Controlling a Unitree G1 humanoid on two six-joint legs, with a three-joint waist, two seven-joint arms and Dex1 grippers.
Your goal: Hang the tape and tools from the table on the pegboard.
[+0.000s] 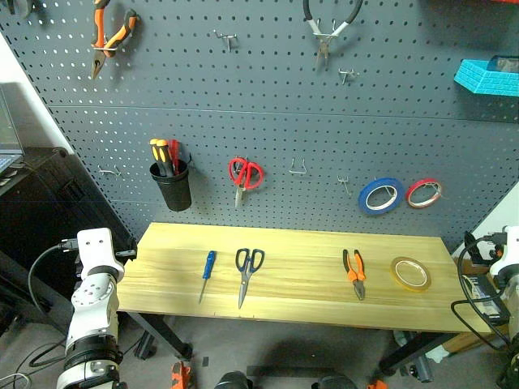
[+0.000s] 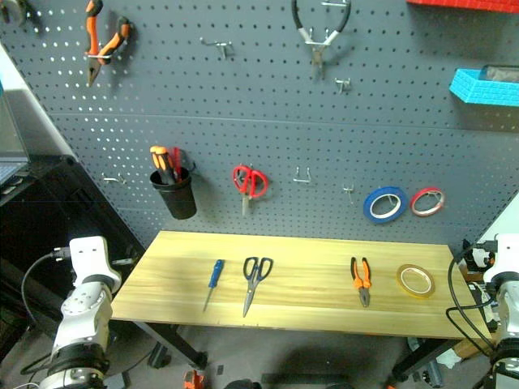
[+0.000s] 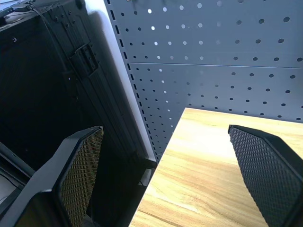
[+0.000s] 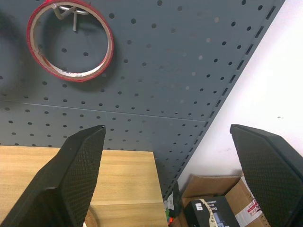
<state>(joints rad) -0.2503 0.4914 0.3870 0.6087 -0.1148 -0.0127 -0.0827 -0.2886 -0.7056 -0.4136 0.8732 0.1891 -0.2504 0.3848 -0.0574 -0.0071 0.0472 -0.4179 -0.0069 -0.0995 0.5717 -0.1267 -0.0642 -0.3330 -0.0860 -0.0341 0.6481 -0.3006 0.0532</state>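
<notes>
Tape (image 1: 410, 273) flat on table (image 1: 308, 308) (right end) | pliers (image 1: 354, 272) beside it | both tools spread apart, empty

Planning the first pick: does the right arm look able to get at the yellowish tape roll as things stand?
Probably yes. The yellowish tape roll lies flat near the table's right end, nothing over it, and the open right gripper hangs just off that end.

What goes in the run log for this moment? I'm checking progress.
stage: start | table: blue screwdriver, scissors, pliers, tape | left gripper, right gripper: open, empty
</notes>
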